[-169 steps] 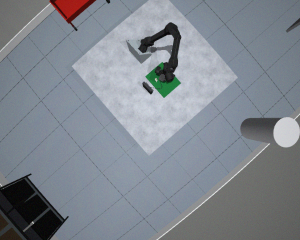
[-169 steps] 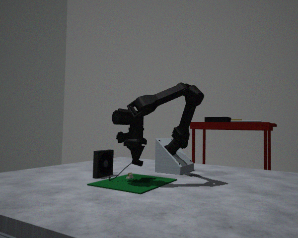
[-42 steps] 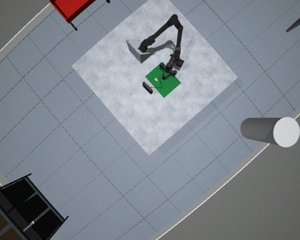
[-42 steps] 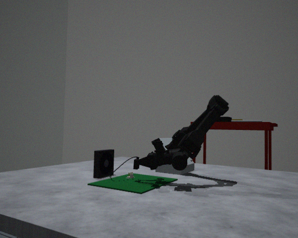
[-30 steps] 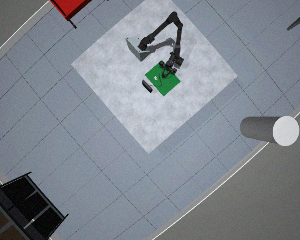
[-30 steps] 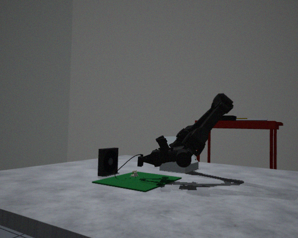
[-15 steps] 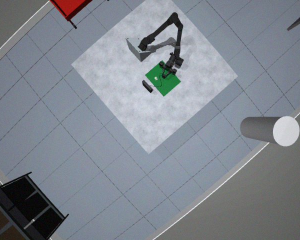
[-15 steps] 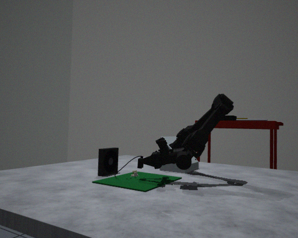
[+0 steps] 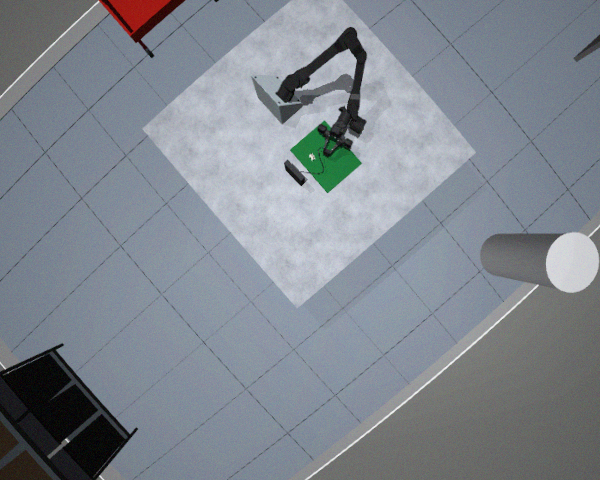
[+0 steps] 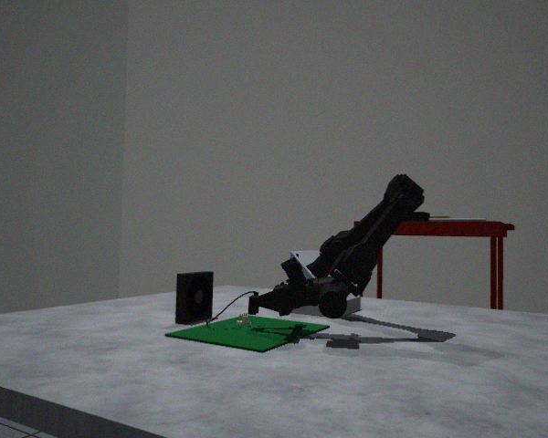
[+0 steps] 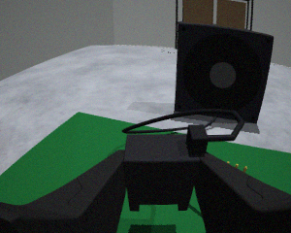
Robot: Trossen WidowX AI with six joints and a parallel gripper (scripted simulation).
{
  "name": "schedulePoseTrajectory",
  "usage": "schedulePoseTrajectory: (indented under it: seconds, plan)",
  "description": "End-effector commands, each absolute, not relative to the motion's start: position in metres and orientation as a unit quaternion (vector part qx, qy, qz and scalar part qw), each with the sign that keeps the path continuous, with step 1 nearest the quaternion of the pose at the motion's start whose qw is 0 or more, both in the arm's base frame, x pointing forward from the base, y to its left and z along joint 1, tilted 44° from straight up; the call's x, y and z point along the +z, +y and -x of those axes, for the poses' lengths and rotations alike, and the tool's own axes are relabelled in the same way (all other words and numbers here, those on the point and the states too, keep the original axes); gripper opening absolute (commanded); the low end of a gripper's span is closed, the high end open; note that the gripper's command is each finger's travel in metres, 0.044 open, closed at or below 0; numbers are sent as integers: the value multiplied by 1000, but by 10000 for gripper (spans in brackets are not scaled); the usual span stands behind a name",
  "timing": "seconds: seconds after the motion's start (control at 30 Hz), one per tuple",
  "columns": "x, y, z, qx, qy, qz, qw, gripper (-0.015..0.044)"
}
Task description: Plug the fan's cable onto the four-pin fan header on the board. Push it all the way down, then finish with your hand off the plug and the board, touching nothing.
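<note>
My gripper [image 9: 327, 153] [image 10: 254, 304] [image 11: 160, 158] is shut on the black fan plug [image 11: 157, 148] and holds it upright above the green board [image 9: 328, 180] [image 10: 246, 341] [image 11: 68, 146]. The white four-pin header [image 9: 311, 156] [image 10: 243, 320] stands on the board, to the side of the plug and apart from it. In the wrist view only its gold pin tips [image 11: 237, 166] show, past the right finger. The black cable [image 9: 322, 164] [image 10: 229, 304] [image 11: 160, 119] loops from the plug to the fan. What lies right under the plug is partly hidden in the wrist view.
The black fan [image 9: 294, 173] [image 10: 194, 297] [image 11: 223, 73] stands upright beside the board's edge on the pale table top [image 9: 290, 248] [image 10: 123, 362] [image 11: 78, 83]. The grey arm base [image 9: 285, 111] is on the other side of the board. A red table [image 9: 145, 12] [image 10: 453, 229] stands farther off.
</note>
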State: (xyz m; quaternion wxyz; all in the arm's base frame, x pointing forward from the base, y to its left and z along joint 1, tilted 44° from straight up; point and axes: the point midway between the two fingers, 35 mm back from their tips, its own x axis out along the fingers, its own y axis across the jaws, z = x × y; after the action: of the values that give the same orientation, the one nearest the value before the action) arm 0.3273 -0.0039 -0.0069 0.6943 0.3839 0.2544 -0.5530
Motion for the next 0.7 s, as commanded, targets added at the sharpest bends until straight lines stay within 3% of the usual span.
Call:
schedulePoseTrajectory:
  seconds: [0.0, 0.67]
  plan:
    - [-10, -1, -329, -554, 251, -385, 694, 0]
    - [-22, 11, -330, -554, 251, -385, 694, 0]
